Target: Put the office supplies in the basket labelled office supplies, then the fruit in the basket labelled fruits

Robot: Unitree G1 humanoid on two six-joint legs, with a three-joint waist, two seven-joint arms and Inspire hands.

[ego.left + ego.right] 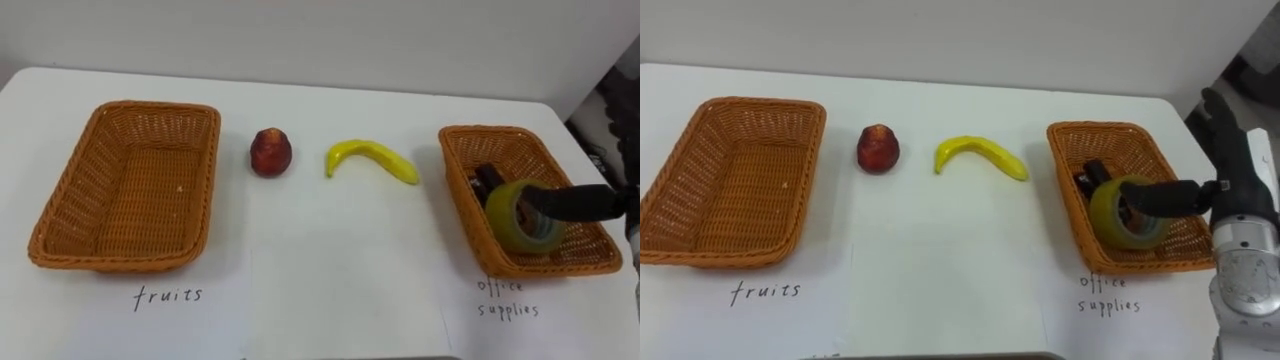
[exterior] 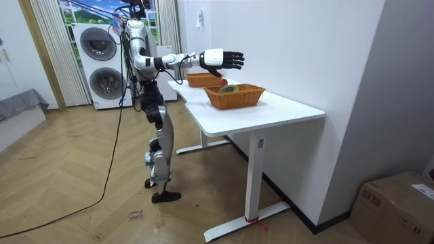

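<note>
A red apple (image 1: 271, 152) and a yellow banana (image 1: 372, 158) lie on the white table (image 1: 330, 270) between two wicker baskets. The left basket (image 1: 155, 105), labelled fruits, holds nothing. The right basket (image 1: 490, 131), labelled office supplies, holds a yellow-green tape roll (image 1: 512, 218) leaning on edge and a dark item (image 1: 488, 180) behind it. My right hand (image 1: 1240, 180) hovers over that basket's right side, open with fingers straight, its thumb (image 1: 580, 203) stretched across the front of the tape roll. In the room view the same hand (image 2: 220, 59) is held out flat above the basket (image 2: 234, 96).
Handwritten labels sit in front of the baskets: fruits (image 1: 168, 295) and office supplies (image 1: 505, 298). A wall runs behind the table's far edge. I stand at the table's long side, with washing machines (image 2: 105, 64) behind me.
</note>
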